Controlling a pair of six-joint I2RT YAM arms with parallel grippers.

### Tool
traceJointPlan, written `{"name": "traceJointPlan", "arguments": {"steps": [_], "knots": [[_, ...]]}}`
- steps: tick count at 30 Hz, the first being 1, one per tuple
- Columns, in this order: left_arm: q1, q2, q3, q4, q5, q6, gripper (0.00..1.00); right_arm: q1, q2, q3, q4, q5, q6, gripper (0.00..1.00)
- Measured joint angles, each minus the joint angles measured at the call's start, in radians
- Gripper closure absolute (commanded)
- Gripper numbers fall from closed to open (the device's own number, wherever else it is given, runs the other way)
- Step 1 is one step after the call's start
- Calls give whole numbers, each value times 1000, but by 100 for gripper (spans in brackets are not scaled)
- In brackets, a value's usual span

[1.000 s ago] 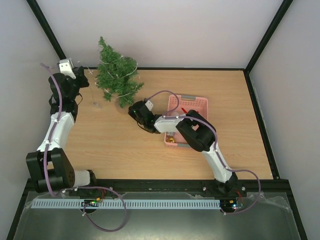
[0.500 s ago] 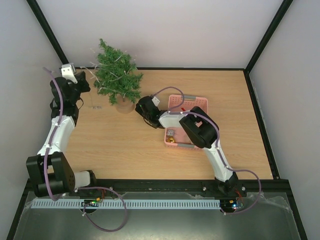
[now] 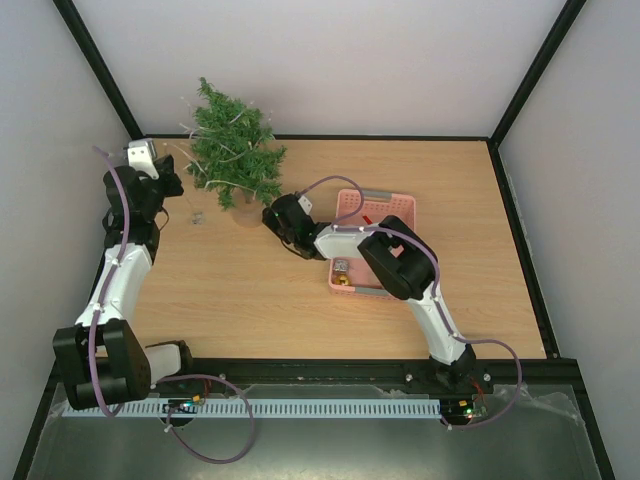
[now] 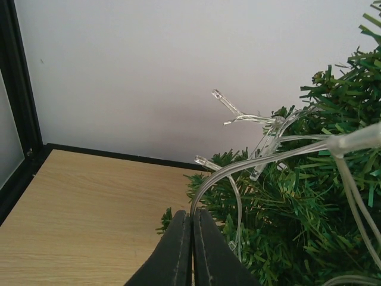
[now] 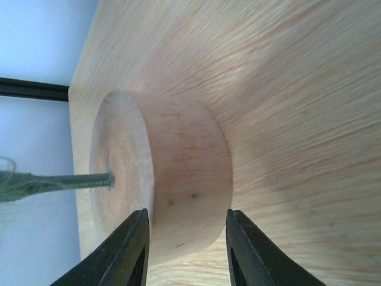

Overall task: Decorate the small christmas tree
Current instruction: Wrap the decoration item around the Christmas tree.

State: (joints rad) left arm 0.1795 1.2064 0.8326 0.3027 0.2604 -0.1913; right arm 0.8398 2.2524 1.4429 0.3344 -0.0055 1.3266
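Overhead, the small christmas tree stands upright on a round wooden base near the far-left corner of the desk, close to its back edge; a broad stretch of desk extends toward the near edge. The left jaws are pressed fully together on a clear light string running into the branches. The right jaws straddle the base, partly open; whether they press it cannot be told. A pink basket lies to their right.
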Motion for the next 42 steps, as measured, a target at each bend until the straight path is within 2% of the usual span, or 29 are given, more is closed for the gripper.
{"name": "traceJointPlan", "arguments": {"steps": [6,11,20,31,38,42], "knots": [[-13,-23,-10,-20,-26,34,98,10,12,32,-1,-11,14,64],[-24,-29,-16,-39,-45,55,98,10,52,89,-12,-9,5,72],[-72,-45,-18,-113,-81,84,98,-11,96,166,-60,-3,-59,76],[-132,-95,-98,-156,-78,127,98,-108,122,269,-182,47,-205,76],[-219,-122,-146,-172,-62,206,98,-159,127,296,-215,54,-289,76],[-231,-147,-155,-195,-86,231,98,-159,117,294,-221,46,-335,72]]}}
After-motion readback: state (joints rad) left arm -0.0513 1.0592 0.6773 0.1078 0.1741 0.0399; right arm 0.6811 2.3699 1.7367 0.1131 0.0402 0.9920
